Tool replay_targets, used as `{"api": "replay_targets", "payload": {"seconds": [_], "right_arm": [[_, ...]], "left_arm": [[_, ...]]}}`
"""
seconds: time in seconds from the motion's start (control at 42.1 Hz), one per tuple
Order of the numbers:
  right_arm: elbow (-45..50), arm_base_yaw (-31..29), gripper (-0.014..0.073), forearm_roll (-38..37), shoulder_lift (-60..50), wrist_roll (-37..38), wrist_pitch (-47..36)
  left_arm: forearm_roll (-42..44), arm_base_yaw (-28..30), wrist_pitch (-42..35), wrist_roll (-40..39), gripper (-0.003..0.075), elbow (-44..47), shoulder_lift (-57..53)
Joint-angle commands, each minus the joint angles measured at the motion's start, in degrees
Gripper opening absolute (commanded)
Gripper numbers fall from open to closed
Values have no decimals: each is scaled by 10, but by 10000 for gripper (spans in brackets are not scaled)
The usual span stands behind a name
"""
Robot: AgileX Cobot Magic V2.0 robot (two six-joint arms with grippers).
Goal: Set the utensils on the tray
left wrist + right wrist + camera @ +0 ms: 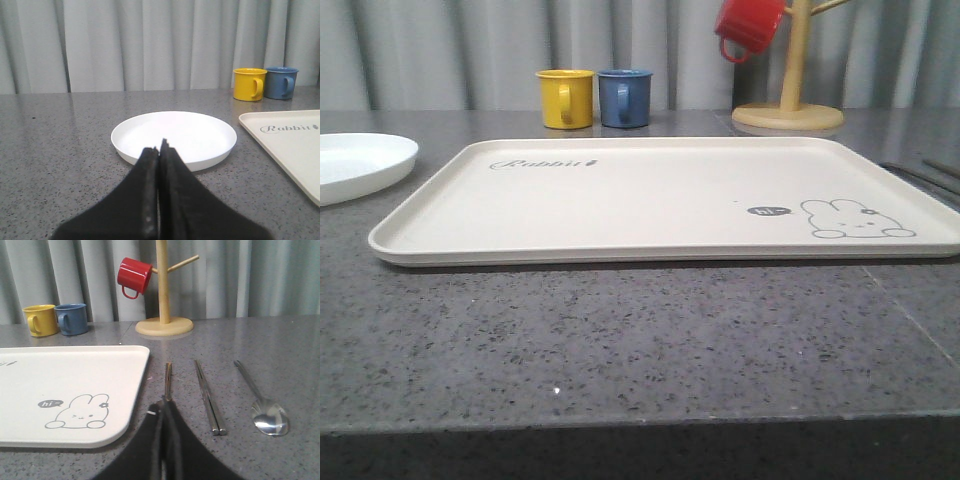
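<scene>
The cream tray (620,200) with the rabbit drawing lies mid-table with nothing on it. The white plate (360,160) sits on the table left of it. My left gripper (160,147) is shut and empty, just short of the plate (175,132). Right of the tray (75,375) lie a fork (168,377), a pair of chopsticks (207,395) and a spoon (267,415), side by side on the grey table. My right gripper (165,402) is shut, low over the near end of the fork, which its fingers hide.
A yellow mug (565,98) and a blue mug (625,97) stand behind the tray. A wooden mug tree (790,110) at the back right carries a red mug (750,28). Grey curtains close off the back.
</scene>
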Motion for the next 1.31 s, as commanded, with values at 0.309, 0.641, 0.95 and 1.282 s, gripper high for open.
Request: {"api": "replay_targets", "payload": {"seconds": [0.309,0.641,0.95,1.282], "right_arm": [[-1,0,-67,-7,-9,0,-46],[-1,0,-67,-7,-9,0,-49],[-121,-1,-67,-4,-8,0,24],[-372,-1,-67,-35,154,-1,291]], "left_arm": [[-6,0,-47,-2,-20,7,-11],[-6,0,-47,-2,-20,7,-11],[-7,-4,-45,-2,-20,-89,-9],[-2,-4,166,-2,-20,-345,124]]}}
